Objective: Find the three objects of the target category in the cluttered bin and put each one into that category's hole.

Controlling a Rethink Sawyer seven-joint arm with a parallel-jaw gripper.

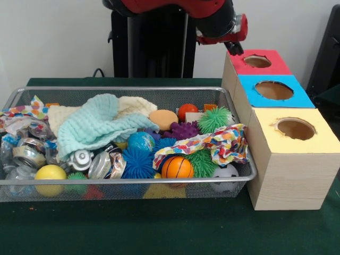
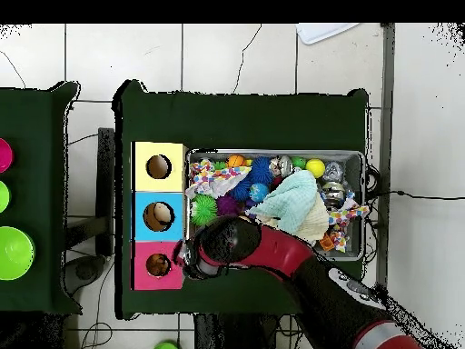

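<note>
A wire mesh bin (image 1: 133,90) (image 2: 367,209) holds a heap of toys and cloth. In it lie an orange basketball (image 1: 177,167), a yellow ball (image 1: 50,172) (image 2: 315,167), a blue globe ball (image 1: 141,142), a blue spiky ball (image 1: 138,163), a green spiky ball (image 1: 214,119) (image 2: 203,211) and a purple one (image 1: 183,130). A pale blue cloth (image 1: 95,127) (image 2: 289,198) covers the middle. Beside the bin stand three boxes with round holes: red (image 1: 276,67) (image 2: 143,277), blue (image 1: 300,98) (image 2: 141,216) and yellow (image 1: 324,141) (image 2: 141,166). My gripper (image 1: 234,50) (image 2: 188,259) hangs at the red box's edge, outside the bin.
A patterned cloth (image 1: 212,142) drapes over the bin's end nearest the boxes. Crumpled clear and silver wrappers (image 1: 29,151) fill the opposite end. A second dark table (image 2: 36,136) carries green (image 2: 14,253) and pink discs. The arm (image 2: 300,264) crosses the table edge.
</note>
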